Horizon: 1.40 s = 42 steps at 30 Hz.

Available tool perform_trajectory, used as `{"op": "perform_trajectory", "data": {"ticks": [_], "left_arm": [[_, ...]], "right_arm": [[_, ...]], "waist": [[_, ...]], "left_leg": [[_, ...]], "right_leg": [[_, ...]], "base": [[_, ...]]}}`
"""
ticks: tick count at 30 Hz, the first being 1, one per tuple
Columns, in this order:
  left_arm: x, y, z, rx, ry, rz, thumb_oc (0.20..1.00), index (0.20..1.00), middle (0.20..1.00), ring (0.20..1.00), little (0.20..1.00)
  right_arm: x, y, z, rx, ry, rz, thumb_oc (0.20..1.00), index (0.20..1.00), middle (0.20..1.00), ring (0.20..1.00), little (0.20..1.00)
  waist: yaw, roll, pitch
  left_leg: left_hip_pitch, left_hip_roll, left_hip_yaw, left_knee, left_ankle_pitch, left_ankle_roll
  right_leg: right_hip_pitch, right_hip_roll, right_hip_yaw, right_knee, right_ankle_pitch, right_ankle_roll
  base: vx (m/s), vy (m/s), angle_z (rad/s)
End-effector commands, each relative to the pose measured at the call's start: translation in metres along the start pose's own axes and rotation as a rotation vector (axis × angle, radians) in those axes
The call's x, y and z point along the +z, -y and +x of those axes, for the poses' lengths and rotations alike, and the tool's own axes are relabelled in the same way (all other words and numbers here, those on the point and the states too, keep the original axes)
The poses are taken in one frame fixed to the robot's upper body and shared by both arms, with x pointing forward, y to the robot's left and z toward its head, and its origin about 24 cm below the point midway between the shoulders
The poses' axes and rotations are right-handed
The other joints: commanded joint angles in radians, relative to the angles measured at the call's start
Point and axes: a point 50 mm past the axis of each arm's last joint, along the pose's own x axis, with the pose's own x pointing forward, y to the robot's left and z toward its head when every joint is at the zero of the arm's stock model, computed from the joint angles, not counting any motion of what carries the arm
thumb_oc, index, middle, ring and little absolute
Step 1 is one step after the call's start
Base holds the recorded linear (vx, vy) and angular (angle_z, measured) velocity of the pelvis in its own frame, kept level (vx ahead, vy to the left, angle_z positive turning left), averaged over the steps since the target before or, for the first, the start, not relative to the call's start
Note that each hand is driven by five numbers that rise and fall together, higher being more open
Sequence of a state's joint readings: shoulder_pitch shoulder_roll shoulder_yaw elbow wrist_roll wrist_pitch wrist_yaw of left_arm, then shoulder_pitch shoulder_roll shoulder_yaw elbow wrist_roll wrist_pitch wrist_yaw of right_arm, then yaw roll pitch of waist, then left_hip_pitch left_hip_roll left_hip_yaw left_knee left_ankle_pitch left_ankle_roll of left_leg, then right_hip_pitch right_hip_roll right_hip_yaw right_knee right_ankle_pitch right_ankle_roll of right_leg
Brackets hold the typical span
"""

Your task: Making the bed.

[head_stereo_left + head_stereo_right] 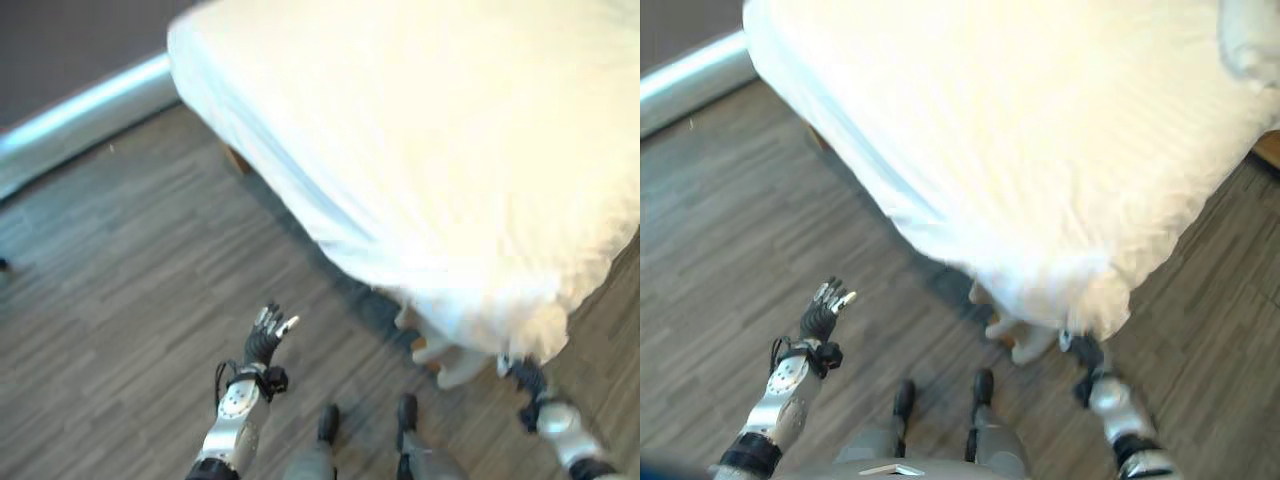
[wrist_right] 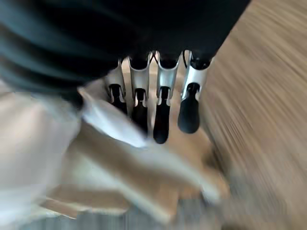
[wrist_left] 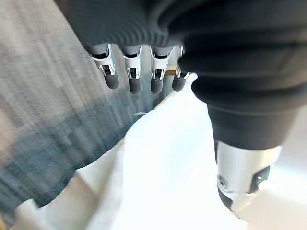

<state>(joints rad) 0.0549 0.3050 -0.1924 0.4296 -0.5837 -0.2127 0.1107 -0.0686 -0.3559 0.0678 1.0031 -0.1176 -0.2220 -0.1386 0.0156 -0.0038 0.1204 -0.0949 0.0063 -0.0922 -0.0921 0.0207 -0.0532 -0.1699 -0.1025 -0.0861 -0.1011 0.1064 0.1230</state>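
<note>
The bed (image 1: 470, 150) runs diagonally across the wooden floor (image 1: 110, 300), its near corner pointing toward the robot, and the white cover (image 1: 1040, 180) on it spills over that corner in a loose bunch that hangs toward the floor; the right hand (image 1: 1087, 352) is right at this bunch, and in its wrist view the fingers (image 2: 162, 120) point straight down against the folds with cloth lying across them, so I cannot tell whether anything is actually pinched; the left hand (image 1: 268, 338) is released, fingers spread, over bare floor beside the bed's long side and well clear of the cloth. The likely trouble is at the corner: if the right hand pulls with only a thin fold caught, the cloth could slide free; a one-handed tug may also drag the cover askew along the long edge, since the left hand steadies nothing; and the hanging bunch sits close to the robot's feet, where it could snag.
</note>
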Motion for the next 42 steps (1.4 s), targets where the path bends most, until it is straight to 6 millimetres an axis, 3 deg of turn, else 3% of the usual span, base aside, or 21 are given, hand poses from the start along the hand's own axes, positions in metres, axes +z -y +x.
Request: {"op": "perform_trajectory", "data": {"ticks": [1,2,3,6,9,15,16,17,20,21,23,24,25,28,29,30,31,32,37,38,42], "left_arm": [[0.02,-0.011,0.009,0.036,0.073,-0.038,1.0,1.0,1.0,1.0,1.0],[0.02,-0.011,0.009,0.036,0.073,-0.038,1.0,1.0,1.0,1.0,1.0],[0.017,-0.012,0.007,0.042,0.059,-0.045,1.0,1.0,1.0,1.0,1.0],[0.012,-0.012,0.008,0.036,0.029,-0.072,1.0,1.0,1.0,1.0,1.0],[0.012,-0.009,0.011,0.007,0.019,-0.065,1.0,1.0,1.0,1.0,1.0],[0.018,-0.008,0.012,-0.039,0.031,-0.046,1.0,1.0,1.0,1.0,1.0],[0.016,-0.008,0.011,-0.046,0.024,-0.037,1.0,1.0,1.0,1.0,1.0],[0.015,-0.009,0.009,-0.046,0.02,-0.026,1.0,1.0,1.0,1.0,1.0],[0.017,-0.016,0.008,0.014,0.043,-0.046,1.0,1.0,1.0,1.0,1.0],[0.014,-0.027,0.003,0.089,0.045,-0.07,1.0,1.0,1.0,1.0,1.0],[0.01,-0.034,-0.002,0.108,0.038,-0.065,1.0,1.0,1.0,1.0,1.0],[0.01,-0.033,-0.002,0.107,0.038,-0.065,1.0,1.0,1.0,1.0,1.0],[0.007,-0.032,-0.003,0.091,0.028,-0.051,1.0,1.0,1.0,1.0,1.0],[0.001,-0.026,-0.006,0.043,0.006,-0.035,1.0,1.0,1.0,1.0,1.0],[0.001,-0.026,-0.006,0.043,0.006,-0.035,1.0,1.0,1.0,1.0,1.0],[-0.001,-0.018,-0.006,0.0,-0.001,-0.036,1.0,1.0,1.0,1.0,1.0],[-0.001,-0.018,-0.006,0.001,0.0,-0.036,1.0,1.0,1.0,1.0,1.0],[-0.001,-0.007,-0.003,-0.055,-0.004,-0.021,1.0,1.0,1.0,1.0,1.0],[0.005,0.009,0.004,-0.107,0.018,-0.03,1.0,1.0,1.0,1.0,1.0],[0.007,0.012,0.007,-0.108,0.026,-0.037,1.0,1.0,1.0,1.0,1.0],[0.006,0.015,0.009,-0.09,0.024,-0.065,1.0,1.0,1.0,1.0,1.0]], "right_arm": [[-0.149,-0.006,-0.09,0.149,-0.696,-0.114,0.2,0.2,0.2,0.2,0.2],[-0.149,-0.006,-0.091,0.149,-0.696,-0.114,0.429,0.429,0.429,0.429,0.429],[-0.158,-0.011,-0.101,0.151,-0.766,-0.066,1.0,1.0,1.0,1.0,1.0],[-0.172,-0.023,-0.12,0.228,-0.896,-0.019,1.0,1.0,1.0,1.0,1.0],[-0.185,-0.019,-0.137,0.272,-0.992,0.008,1.0,1.0,1.0,1.0,1.0],[-0.195,0.03,-0.144,0.153,-1.069,0.029,1.0,1.0,1.0,1.0,1.0],[-0.193,0.048,-0.141,0.111,-1.062,-0.019,1.0,1.0,1.0,1.0,1.0],[-0.168,0.091,-0.109,-0.023,-0.935,-0.134,1.0,1.0,1.0,1.0,1.0],[-0.103,0.121,-0.051,-0.181,-0.566,-0.064,1.0,1.0,1.0,1.0,1.0],[-0.013,0.128,-0.019,-0.212,-0.111,-0.03,0.2,0.2,0.2,0.2,0.2],[0.068,0.125,-0.026,-0.105,0.273,-0.163,0.2,0.2,0.2,0.2,0.2],[0.068,0.126,-0.026,-0.105,0.272,-0.163,0.2,0.2,0.2,0.2,0.2],[0.096,0.118,-0.033,-0.04,0.411,-0.145,0.2,0.2,0.2,0.2,0.2],[0.139,0.099,-0.051,0.143,0.612,-0.216,0.2,0.2,0.2,0.2,0.2],[0.139,0.099,-0.051,0.143,0.612,-0.216,0.2,0.2,0.2,0.2,0.2],[0.159,0.086,-0.052,0.217,0.674,-0.297,0.2,0.2,0.2,0.2,0.2],[0.16,0.086,-0.052,0.218,0.675,-0.297,0.2,0.2,0.2,0.2,0.2],[0.198,0.056,-0.049,0.329,0.78,-0.4,0.2,0.2,0.2,0.2,0.2],[0.244,0.017,-0.026,0.38,0.817,-0.463,0.2,0.2,0.2,0.2,0.2],[0.259,0.016,-0.016,0.324,0.802,-0.438,0.2,0.2,0.2,0.2,0.2],[0.273,0.031,0.004,0.203,0.731,-0.269,0.2,0.2,0.2,0.2,0.2]], "waist": [[-0.057,-0.035,0.077],[-0.057,-0.035,0.077],[-0.059,-0.033,0.063],[-0.065,-0.022,0.023],[-0.073,-0.022,-0.002],[-0.08,-0.022,-0.018],[-0.077,-0.024,-0.018],[-0.069,-0.025,-0.009],[-0.077,-0.027,0.006],[-0.089,-0.032,0.017],[-0.092,-0.036,0.027],[-0.092,-0.035,0.027],[-0.091,-0.037,0.032],[-0.081,-0.035,0.042],[-0.081,-0.035,0.042],[-0.066,-0.033,0.048],[-0.068,-0.033,0.048],[-0.044,-0.025,0.063],[0.004,0.002,0.11],[0.02,0.017,0.13],[0.057,0.042,0.162]], "left_leg": [[0.011,-0.017,0.025,0.005,0.016,0.018],[0.012,-0.016,0.025,0.005,0.015,0.018],[0.026,-0.015,0.03,0.005,0.01,0.02],[0.066,-0.012,0.046,0.005,-0.004,0.023],[0.087,-0.01,0.058,0.005,-0.013,0.024],[0.09,-0.011,0.076,0.005,-0.02,0.026],[0.087,-0.011,0.078,0.005,-0.021,0.026],[0.08,-0.012,0.086,0.005,-0.019,0.026],[0.067,-0.01,0.113,0.005,-0.015,0.024],[0.064,-0.005,0.139,0.005,-0.015,0.022],[0.059,-0.002,0.149,0.005,-0.012,0.019],[0.059,-0.002,0.149,0.005,-0.012,0.018],[0.057,-0.002,0.147,0.005,-0.008,0.018],[0.055,-0.003,0.136,0.005,-0.003,0.016],[0.056,-0.003,0.136,0.005,-0.003,0.016],[0.054,-0.002,0.128,0.005,0.001,0.016],[0.054,-0.002,0.128,0.005,0.001,0.016],[0.042,-0.003,0.116,0.005,0.01,0.016],[-0.008,-0.011,0.09,0.005,0.037,0.01],[-0.035,-0.015,0.084,0.005,0.05,0.008],[-0.101,-0.019,0.09,0.005,0.072,0.004]], "right_leg": [[0.07,-0.032,0.041,0.014,-0.023,0.017],[0.071,-0.032,0.042,0.014,-0.023,0.017],[0.082,-0.032,0.048,0.014,-0.025,0.017],[0.115,-0.031,0.062,0.014,-0.029,0.015],[0.132,-0.032,0.069,0.014,-0.032,0.015],[0.124,-0.029,0.085,0.014,-0.028,0.019],[0.121,-0.029,0.086,0.014,-0.027,0.02],[0.11,-0.03,0.092,0.014,-0.02,0.022],[0.082,-0.023,0.12,0.014,-0.007,0.025],[0.067,-0.015,0.143,0.014,-0.001,0.025],[0.057,-0.012,0.148,0.014,0.001,0.024],[0.058,-0.012,0.148,0.014,0.001,0.024],[0.057,-0.012,0.147,0.014,0.001,0.023],[0.065,-0.014,0.135,0.014,-0.003,0.022],[0.065,-0.014,0.135,0.014,-0.003,0.022],[0.068,-0.015,0.126,0.014,-0.005,0.021],[0.069,-0.015,0.125,0.014,-0.005,0.021],[0.065,-0.018,0.112,0.014,-0.004,0.018],[0.028,-0.026,0.089,0.014,0.012,0.014],[0.003,-0.029,0.084,0.014,0.022,0.014],[-0.065,-0.025,0.085,0.014,0.043,0.016]], "base": [[0.08,-0.002,0.0],[0.06,0.0,-0.02],[0.09,0.011,-0.09],[0.09,-0.005,-0.13],[0.04,-0.015,-0.21],[0.01,-0.005,-0.27],[-0.04,-0.002,-0.22],[-0.06,0.009,-0.15],[-0.06,0.022,-0.3],[-0.02,0.009,-0.44],[-0.02,-0.017,-0.45],[-0.03,-0.026,-0.22],[0.0,0.0,0.0],[-0.02,-0.023,0.21],[-0.03,-0.029,0.09],[-0.02,-0.022,0.03],[-0.09,-0.05,0.02],[-0.1,-0.035,0.09],[-0.13,-0.027,0.19],[-0.18,-0.012,0.3],[-0.1,-0.016,0.07]]}}
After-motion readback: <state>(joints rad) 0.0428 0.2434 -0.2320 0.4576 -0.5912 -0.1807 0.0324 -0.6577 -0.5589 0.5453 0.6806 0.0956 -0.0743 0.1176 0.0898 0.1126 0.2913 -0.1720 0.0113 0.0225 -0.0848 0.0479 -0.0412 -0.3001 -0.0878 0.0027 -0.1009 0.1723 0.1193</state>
